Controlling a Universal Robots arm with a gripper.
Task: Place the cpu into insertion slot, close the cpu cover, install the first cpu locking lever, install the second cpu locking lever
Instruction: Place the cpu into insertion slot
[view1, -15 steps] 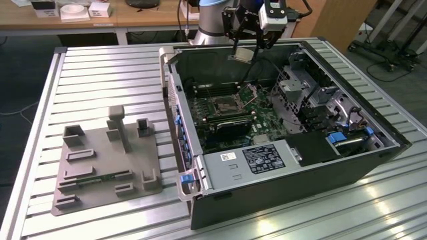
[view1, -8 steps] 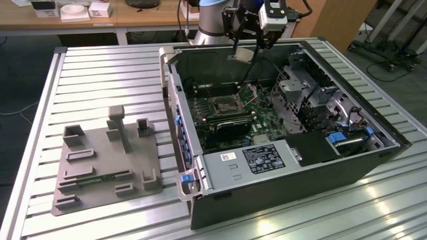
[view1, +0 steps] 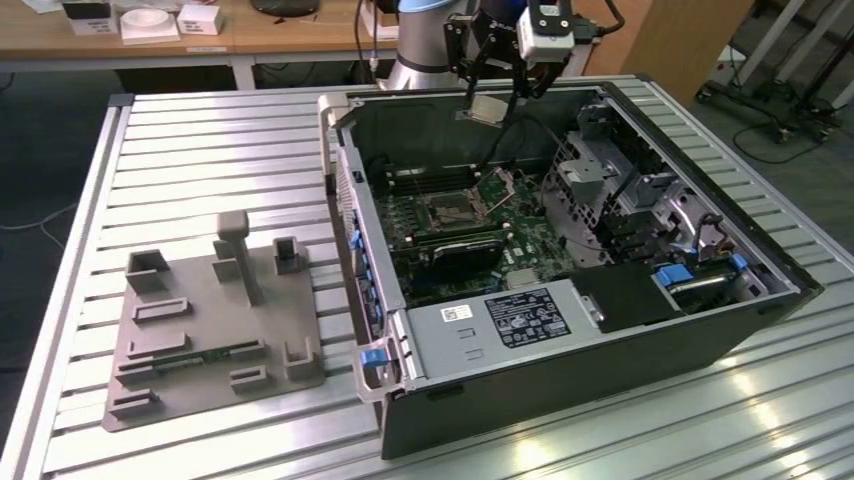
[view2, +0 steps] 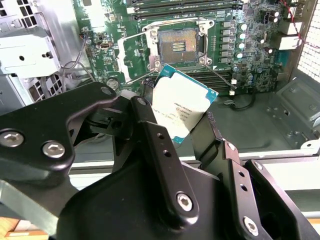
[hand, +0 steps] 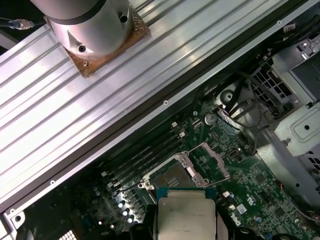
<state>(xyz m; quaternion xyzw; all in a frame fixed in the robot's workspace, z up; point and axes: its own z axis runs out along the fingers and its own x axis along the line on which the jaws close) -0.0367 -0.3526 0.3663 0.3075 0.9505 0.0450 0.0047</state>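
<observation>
Claw: the claw (view1: 489, 100) was seen clamped on the cpu (view1: 483, 111), with one black finger (view2: 150, 125) pressed against each of two opposite edges.
Cpu: it was held tilted in the air, above the insertion slot (view1: 447, 208) and clear of it; its metal top was turned toward the first wrist view.
Insertion slot: it was left uncovered and unfilled, its dark centre (view2: 177, 45) exposed in both wrist views and bordered by green board.
Cpu cover: the cpu cover (view1: 503, 186) was swung up on its hinge at one edge of the insertion slot, so that its window stood off the socket.
Locking lever: a thin wire locking lever (view2: 222, 79) was raised beside the insertion slot, not latched down.
Memory slots: the long black memory slots (view2: 185, 6) were laid just beside the insertion slot.
Computer case: the insertion slot was enclosed by the open computer case (view1: 574, 370), which was set on the slatted metal surface (view1: 214, 140).
Grey fixture: a grey moulded fixture (view1: 200, 320) was placed well apart from the insertion slot, outside the case, toward the exterior view's left.
</observation>
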